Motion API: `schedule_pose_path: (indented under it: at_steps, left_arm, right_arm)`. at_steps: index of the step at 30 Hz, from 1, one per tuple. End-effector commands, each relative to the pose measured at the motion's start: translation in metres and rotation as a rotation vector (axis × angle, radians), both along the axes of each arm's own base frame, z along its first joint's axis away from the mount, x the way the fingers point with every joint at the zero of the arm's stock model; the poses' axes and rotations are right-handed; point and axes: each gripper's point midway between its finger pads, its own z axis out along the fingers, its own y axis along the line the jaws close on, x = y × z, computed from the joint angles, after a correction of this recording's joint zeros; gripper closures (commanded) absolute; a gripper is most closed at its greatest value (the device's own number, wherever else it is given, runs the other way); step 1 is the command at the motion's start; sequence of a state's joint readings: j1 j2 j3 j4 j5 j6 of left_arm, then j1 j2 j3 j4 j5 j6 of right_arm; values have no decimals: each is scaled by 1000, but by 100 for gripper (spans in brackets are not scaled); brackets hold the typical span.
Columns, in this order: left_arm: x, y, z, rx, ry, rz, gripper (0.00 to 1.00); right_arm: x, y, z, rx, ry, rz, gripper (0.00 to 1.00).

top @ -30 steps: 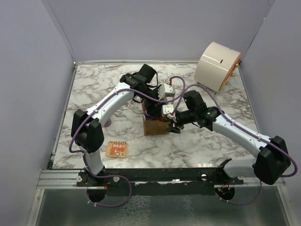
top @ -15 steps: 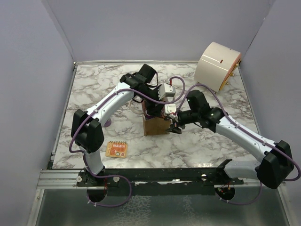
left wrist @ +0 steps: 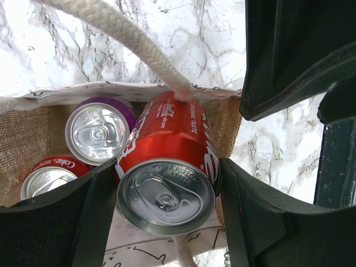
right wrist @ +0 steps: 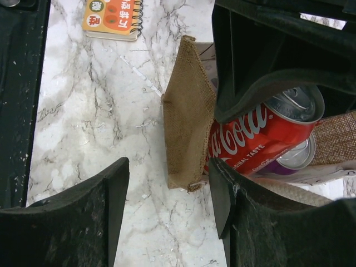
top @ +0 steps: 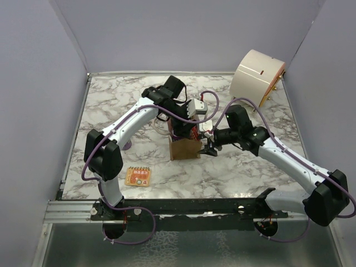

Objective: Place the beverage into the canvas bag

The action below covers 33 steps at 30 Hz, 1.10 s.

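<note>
The beverage, a red cola can (left wrist: 167, 167), hangs tilted in the mouth of the canvas bag (top: 184, 149), its lower end inside. My left gripper (left wrist: 167, 200) is shut on it, with a finger pressed on each side near the top. In the right wrist view the same can (right wrist: 256, 139) leans over the bag's tan side wall (right wrist: 186, 117). My right gripper (right wrist: 169, 206) stands open at the bag's right side, and the wall's corner sits between the jaws untouched. A cream rope handle (left wrist: 122, 33) crosses above the can.
A purple can (left wrist: 99, 132) and another red can (left wrist: 47, 178) stand inside the bag. A large cream drum-shaped container (top: 257, 78) sits at the back right corner. An orange spiral notepad (top: 138, 176) lies front left. Walls enclose the marble table.
My right gripper has opened wider and drawn back a little to the right, away from the bag's wall. The left arm and the can have not moved.
</note>
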<state>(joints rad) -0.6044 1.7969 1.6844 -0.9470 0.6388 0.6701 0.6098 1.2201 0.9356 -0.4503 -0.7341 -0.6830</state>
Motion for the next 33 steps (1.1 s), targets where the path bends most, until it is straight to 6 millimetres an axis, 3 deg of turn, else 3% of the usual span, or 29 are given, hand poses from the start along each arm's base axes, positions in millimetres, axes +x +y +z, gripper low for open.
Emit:
schedule_pose_path:
  at_steps: [1, 9, 20, 33]
  left_arm:
    - [-2, -4, 36, -89, -110, -47, 100]
    - [-13, 1, 34, -76, -84, -87, 100]
    - [-25, 18, 23, 21, -40, -109, 100]
    - [-22, 25, -4, 142, -92, -96, 100]
  right_arm:
    - [-6, -6, 9, 28, -1, -11, 42]
    - [-3, -22, 15, 53, 17, -63, 42]
    - [5, -28, 10, 51, 20, -101, 42]
    - [12, -33, 4, 43, 22, -131, 42]
